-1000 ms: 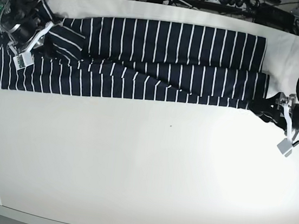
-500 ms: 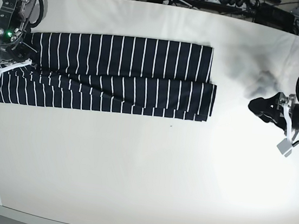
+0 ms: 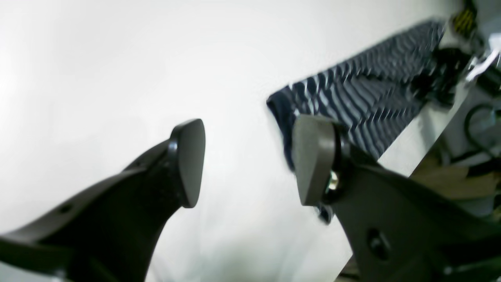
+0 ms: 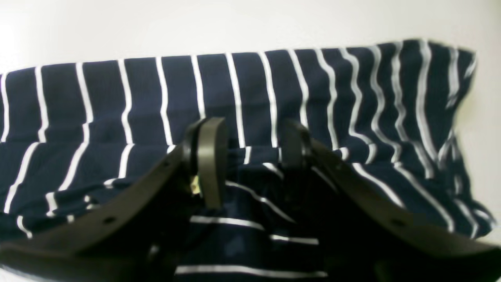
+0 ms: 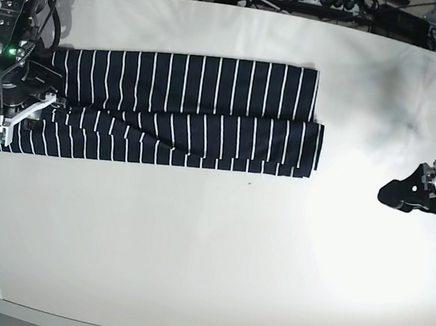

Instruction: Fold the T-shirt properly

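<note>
The shirt (image 5: pixel 184 111) lies as a long striped band along the far side of the table (image 5: pixel 206 257), already narrowed lengthwise, one flap lapped over the other so the stripes break along a seam down the middle. Its free end sits squared off past the table's centre; its other end runs out to the edge under the right gripper (image 5: pixel 8 109).

That gripper hovers well above the cloth with its jaws parted (the wrist view shows striped fabric bunched between and beneath the fingers (image 4: pixel 211 160), but nothing pinched), so it reads as let go.

The left gripper (image 5: pixel 425 196) hovers partly open and empty over bare table, well apart from the shirt's free end, likely parked clear so the band can settle.

Judging by the layout, the long folds are done and a crosswise fold is still due.
</note>
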`<state>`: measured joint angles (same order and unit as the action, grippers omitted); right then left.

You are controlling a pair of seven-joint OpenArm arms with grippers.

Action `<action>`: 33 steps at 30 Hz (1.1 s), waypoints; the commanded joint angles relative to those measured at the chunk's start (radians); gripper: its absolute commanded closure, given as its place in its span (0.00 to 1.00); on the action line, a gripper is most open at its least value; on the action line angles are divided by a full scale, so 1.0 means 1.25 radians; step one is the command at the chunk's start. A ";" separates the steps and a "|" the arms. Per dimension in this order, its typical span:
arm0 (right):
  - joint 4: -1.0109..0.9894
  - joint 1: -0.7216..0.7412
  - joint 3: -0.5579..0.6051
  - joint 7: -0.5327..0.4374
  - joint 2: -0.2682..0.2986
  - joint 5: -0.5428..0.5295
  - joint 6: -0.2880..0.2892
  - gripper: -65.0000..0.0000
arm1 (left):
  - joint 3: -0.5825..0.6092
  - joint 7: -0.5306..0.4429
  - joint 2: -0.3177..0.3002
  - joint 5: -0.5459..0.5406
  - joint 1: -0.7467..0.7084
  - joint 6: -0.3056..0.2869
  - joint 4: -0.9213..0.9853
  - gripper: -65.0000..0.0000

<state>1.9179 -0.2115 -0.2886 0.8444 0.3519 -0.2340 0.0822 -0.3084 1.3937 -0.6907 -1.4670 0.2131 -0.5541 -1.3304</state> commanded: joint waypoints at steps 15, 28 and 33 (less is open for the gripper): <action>0.023 -0.005 -0.005 -0.008 0.013 0.005 0.004 0.60 | -0.017 -0.050 0.291 0.123 -0.114 0.042 -0.003 0.42; 0.023 -0.005 -0.005 -0.008 0.013 0.005 0.004 0.60 | -0.012 -0.062 0.461 0.160 -0.178 0.044 -0.003 0.42; 0.023 -0.001 -0.005 -0.008 0.013 0.002 0.005 0.60 | 0.027 -0.062 0.486 0.160 -0.188 0.043 -0.003 0.42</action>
<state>1.9282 -0.2283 -0.2886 0.8574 0.3519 -0.2348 0.0902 -0.2996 1.2247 -0.1089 -1.2984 0.0032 -0.5564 -1.3476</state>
